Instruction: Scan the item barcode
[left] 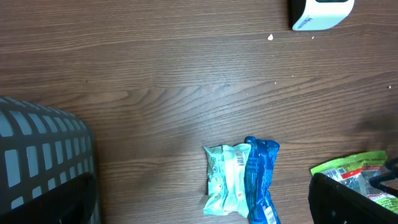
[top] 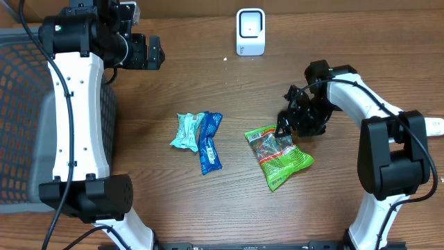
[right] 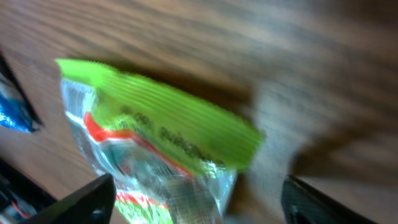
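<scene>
A green snack packet (top: pixel 279 157) lies flat on the wooden table at centre right. My right gripper (top: pixel 291 127) hangs low over its upper end. In the right wrist view that gripper (right: pixel 199 202) is open, with the green crimped end of the packet (right: pixel 168 127) between the spread fingers; no pad presses on it. The picture is blurred but shows a barcode at this packet's left edge. The white scanner (top: pixel 250 31) stands at the back centre. My left gripper (top: pixel 147 52) is raised at the back left, open and empty (left: pixel 202 208).
A pale mint packet (top: pixel 186 130) and a blue packet (top: pixel 209 142) lie side by side at the table's middle, both with printed barcodes facing up (left: pixel 238 158). A grey mesh basket (top: pixel 17 104) fills the left edge.
</scene>
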Controlling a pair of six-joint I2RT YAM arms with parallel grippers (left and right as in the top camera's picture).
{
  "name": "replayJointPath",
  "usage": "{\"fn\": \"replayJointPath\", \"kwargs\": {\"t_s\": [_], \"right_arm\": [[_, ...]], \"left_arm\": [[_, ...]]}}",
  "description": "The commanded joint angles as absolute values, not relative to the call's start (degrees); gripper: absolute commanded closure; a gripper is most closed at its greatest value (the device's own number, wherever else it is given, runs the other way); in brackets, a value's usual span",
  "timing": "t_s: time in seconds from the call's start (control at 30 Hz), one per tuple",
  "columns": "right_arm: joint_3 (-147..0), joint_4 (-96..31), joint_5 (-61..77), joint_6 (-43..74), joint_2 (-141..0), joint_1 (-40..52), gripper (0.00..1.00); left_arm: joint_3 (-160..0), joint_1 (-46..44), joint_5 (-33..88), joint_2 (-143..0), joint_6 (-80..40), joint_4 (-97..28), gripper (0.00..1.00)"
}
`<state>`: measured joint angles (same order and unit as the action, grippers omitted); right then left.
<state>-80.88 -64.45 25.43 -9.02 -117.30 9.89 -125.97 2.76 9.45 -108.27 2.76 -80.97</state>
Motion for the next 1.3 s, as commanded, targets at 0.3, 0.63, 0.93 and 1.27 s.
{"fn": "replayJointPath", "kwargs": {"t_s": [0.3,0.63,0.93,1.27], "right_arm": [[-74.5,-55.7,32.3,-8.8,-117.8,12.4,0.09],[-65.8,-49.4,33.6,-8.8,-117.8,16.2,0.36],[-63.2,-45.3,33.6,-8.7,-117.8,16.2,0.95],[-72.7,-46.8,33.6,-7.8,-117.7,10.5,0.96]], "left_arm": [[-125.7,2.9,10.1,-108.5,2.6,-80.8,0.00],[-125.7,2.9,10.1,-108.5,2.6,-80.8,0.00],[-125.7,2.9,10.1,-108.5,2.6,-80.8,0.00],[-125.7,2.9,10.1,-108.5,2.6,-80.8,0.00]]}}
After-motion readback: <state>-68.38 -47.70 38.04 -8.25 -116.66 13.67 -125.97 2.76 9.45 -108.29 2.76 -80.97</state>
